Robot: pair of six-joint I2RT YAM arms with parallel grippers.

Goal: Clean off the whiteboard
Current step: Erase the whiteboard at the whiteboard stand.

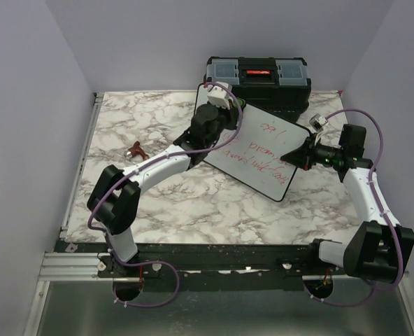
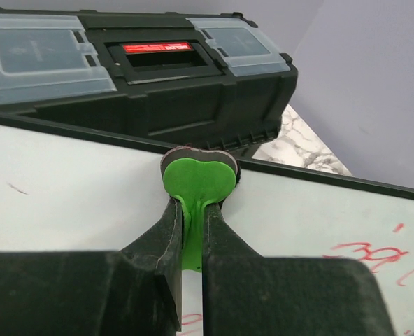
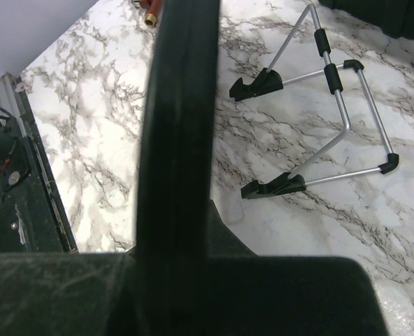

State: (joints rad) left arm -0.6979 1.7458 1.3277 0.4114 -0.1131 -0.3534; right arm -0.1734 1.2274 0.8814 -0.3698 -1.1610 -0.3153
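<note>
The whiteboard [image 1: 271,175] lies tilted across the table, with red handwriting [image 1: 259,150] over its middle. My left gripper [image 1: 219,96] is shut on the green handle of an eraser [image 2: 198,176]. The eraser's dark pad presses on the whiteboard [image 2: 67,203] close to its far black frame. Red marks [image 2: 369,253] show to the right of the eraser. At the board's right edge my right gripper [image 1: 296,154] is shut on it. In the right wrist view the black frame of the whiteboard [image 3: 179,105] runs upright between the fingers of the right gripper [image 3: 182,227].
A black toolbox [image 1: 257,75] with a red latch stands just behind the board, close to the eraser [image 2: 144,77]. A wire stand with black feet [image 3: 319,119] sits on the marble table under the board. A small brown object [image 1: 136,148] lies at the left.
</note>
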